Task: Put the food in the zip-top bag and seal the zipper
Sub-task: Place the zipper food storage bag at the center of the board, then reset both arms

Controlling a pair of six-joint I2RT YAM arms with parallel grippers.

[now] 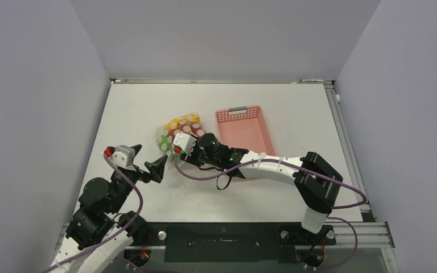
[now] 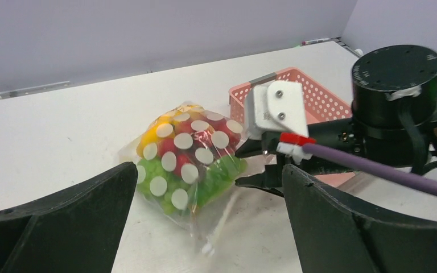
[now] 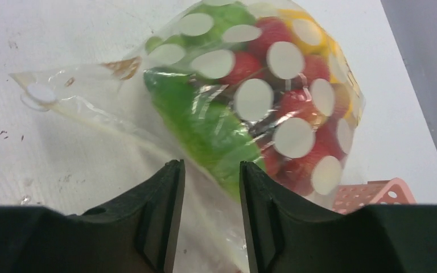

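Observation:
The clear zip-top bag [image 1: 178, 132] with white dots lies on the table, full of food. Through it I see a green piece [image 3: 205, 128], red cherry tomatoes [image 3: 304, 111] and a yellow piece [image 2: 148, 139]. I see no eggplant. The bag's flat mouth end, with the zipper [image 3: 91, 116], points toward the arms. My right gripper [image 3: 209, 166] is open, with the bag's mouth end between its jaws just below the food; it also shows in the left wrist view [image 2: 240, 166]. My left gripper [image 2: 207, 170] is open wide and empty, high above the table and well away from the bag.
An empty pink slotted basket [image 1: 244, 128] stands right of the bag, behind the right arm. Grey walls close in the table on the left, right and back.

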